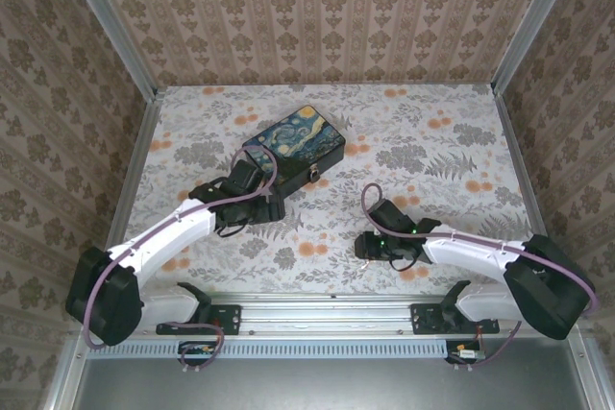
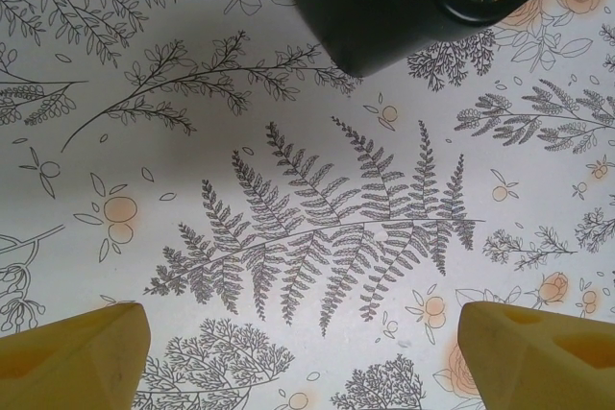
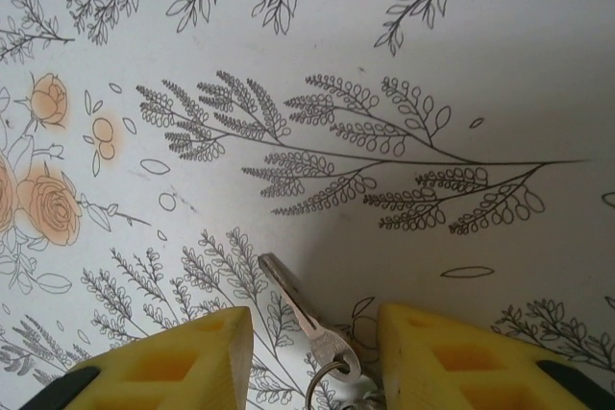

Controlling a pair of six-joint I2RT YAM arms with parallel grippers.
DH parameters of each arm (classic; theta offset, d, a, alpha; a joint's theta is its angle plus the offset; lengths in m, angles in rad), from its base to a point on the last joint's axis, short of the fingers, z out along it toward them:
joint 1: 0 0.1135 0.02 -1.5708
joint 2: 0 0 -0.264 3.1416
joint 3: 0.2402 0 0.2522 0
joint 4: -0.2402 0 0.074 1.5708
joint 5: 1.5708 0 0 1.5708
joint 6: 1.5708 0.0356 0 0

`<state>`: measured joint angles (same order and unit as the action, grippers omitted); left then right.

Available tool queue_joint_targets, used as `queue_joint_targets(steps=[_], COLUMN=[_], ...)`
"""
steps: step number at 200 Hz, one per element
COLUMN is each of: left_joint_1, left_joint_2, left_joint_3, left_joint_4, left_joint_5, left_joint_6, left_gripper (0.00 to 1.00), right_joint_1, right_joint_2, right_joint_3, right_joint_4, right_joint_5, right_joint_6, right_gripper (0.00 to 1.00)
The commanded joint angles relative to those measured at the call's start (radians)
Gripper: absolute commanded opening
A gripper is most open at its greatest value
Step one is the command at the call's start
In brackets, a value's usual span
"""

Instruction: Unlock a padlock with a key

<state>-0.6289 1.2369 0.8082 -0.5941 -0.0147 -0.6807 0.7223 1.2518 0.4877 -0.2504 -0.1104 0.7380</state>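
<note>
Key lies inside parted right claw, ungripped; left claw gapes wide.

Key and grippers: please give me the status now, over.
Left gripper open, hovering near the box corner. Right gripper open, fingers either side of the key. Key flat on table, nothing blocking it.

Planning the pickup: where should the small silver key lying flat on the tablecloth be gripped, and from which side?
Grip the small silver metal key at its wide head beside the ring, descending from above. It lies flat on the floral tablecloth, so only its edges offer purchase; the right gripper straddles that head, leaving the blade free.
</note>
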Motion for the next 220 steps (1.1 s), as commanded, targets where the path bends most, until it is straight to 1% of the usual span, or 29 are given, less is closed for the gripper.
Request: queue_joint_targets(steps=[1,54,85,118,153,171,220], left_joint_1=[-0.009,-0.01,-0.009,-0.01,-0.01,-0.009,-0.011], left_joint_2=[-0.002,-0.016,-0.015,-0.016,-0.016,-0.016,-0.01], left_joint_3=[0.021,0.025,0.029,0.031,0.026,0.025,0.025], left_joint_4=[-0.007,-0.019,-0.02,-0.023,-0.023,-0.019,-0.015], left_joint_5=[-0.004,-0.017,-0.021,-0.024,-0.024,-0.023,-0.013], left_joint_6=[-0.008,-0.008,-0.006,-0.004,-0.007,-0.005,0.001], left_gripper=[0.92,0.92,0.92,0.92,0.93,0.93,0.93], right_joint_1=[0.014,0.028,0.032,0.045,0.056,0.065,0.072], right_joint_2=[-0.02,0.014,0.034,0.042,0.044,0.051,0.079], right_joint_3=[-0.02,-0.03,-0.038,-0.041,-0.053,-0.058,-0.065], right_joint_4=[-0.053,-0.045,-0.039,-0.042,-0.025,-0.013,0.018], right_joint_5=[0.024,0.051,0.072,0.094,0.092,0.093,0.091], right_joint_6=[0.018,0.025,0.038,0.042,0.045,0.047,0.056], right_gripper=[0.39,0.37,0.31,0.28,0.26,0.21,0.18])
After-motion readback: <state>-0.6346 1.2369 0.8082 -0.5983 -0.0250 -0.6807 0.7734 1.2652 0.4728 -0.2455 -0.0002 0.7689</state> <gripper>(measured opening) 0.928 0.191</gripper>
